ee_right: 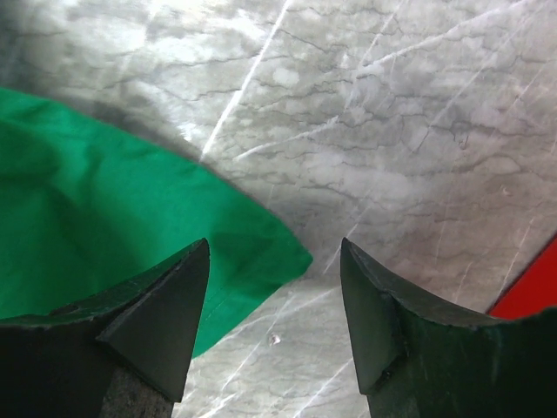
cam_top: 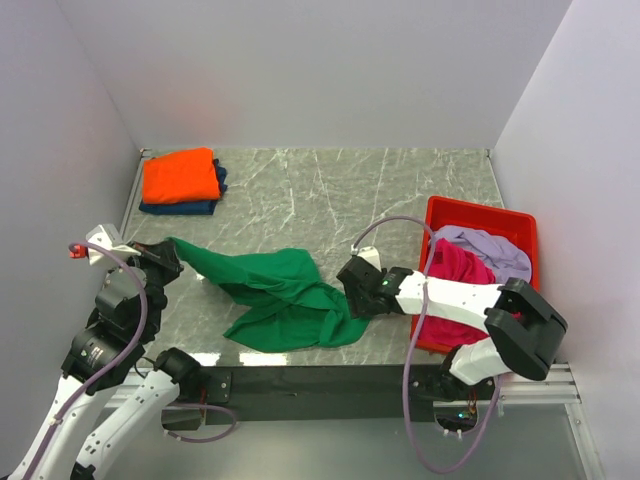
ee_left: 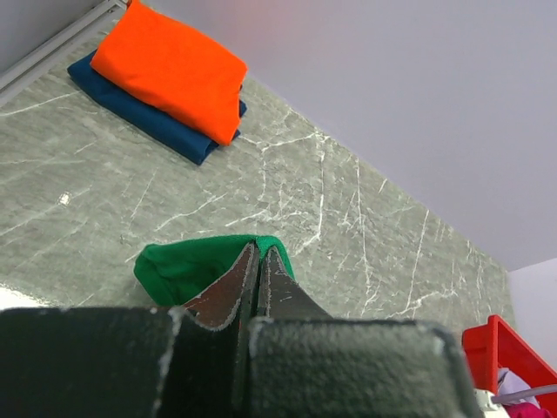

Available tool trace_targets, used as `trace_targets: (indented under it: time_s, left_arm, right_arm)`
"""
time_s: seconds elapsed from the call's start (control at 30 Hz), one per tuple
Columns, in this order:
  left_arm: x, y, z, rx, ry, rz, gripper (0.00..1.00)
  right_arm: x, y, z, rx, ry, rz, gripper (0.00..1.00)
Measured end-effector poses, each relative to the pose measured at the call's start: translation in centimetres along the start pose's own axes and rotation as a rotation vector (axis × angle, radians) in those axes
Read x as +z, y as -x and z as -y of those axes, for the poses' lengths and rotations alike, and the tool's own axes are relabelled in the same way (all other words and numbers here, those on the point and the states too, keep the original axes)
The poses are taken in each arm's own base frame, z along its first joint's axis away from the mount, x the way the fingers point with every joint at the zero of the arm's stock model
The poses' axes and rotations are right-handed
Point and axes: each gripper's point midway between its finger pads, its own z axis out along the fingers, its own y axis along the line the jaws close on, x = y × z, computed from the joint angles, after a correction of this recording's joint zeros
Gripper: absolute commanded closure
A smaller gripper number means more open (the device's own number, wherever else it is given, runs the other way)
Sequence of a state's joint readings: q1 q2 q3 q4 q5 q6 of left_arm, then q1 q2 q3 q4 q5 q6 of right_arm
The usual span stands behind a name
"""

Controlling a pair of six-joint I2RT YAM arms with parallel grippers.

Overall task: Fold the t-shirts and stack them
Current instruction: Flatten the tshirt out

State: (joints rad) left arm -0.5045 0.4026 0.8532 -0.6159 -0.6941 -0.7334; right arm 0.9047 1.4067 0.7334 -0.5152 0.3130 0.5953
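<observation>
Along the near edge of the table point(cam_top: 400, 190), the green t-shirt point(cam_top: 285, 300) is being held drawn out, its long axis running from the left edge towards the middle, between the two arms. Its left end is being pinched in the clenched left gripper point(ee_left: 258, 261). Its right corner is lying just under and left of the right gripper point(ee_right: 274, 252), whose jaws are closing, grasping nothing. That arm is judged the nearer for taking this corner.
</observation>
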Motion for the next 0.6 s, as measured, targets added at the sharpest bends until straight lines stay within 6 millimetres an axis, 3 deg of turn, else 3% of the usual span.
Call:
trace_targets:
  time_s: [0.33,0.6]
  left_arm:
    - [-0.4,0.5,-0.3,-0.005,-0.002,0.019,0.99]
    - [-0.4,0.5,-0.3,-0.001,-0.002,0.019,0.99]
  right_arm:
    - [0.9,-0.3,0.6,0.039,-0.019,-0.025,0.36]
    - [1.4,-0.1,-0.1,0.063,0.025,-0.026,0.5]
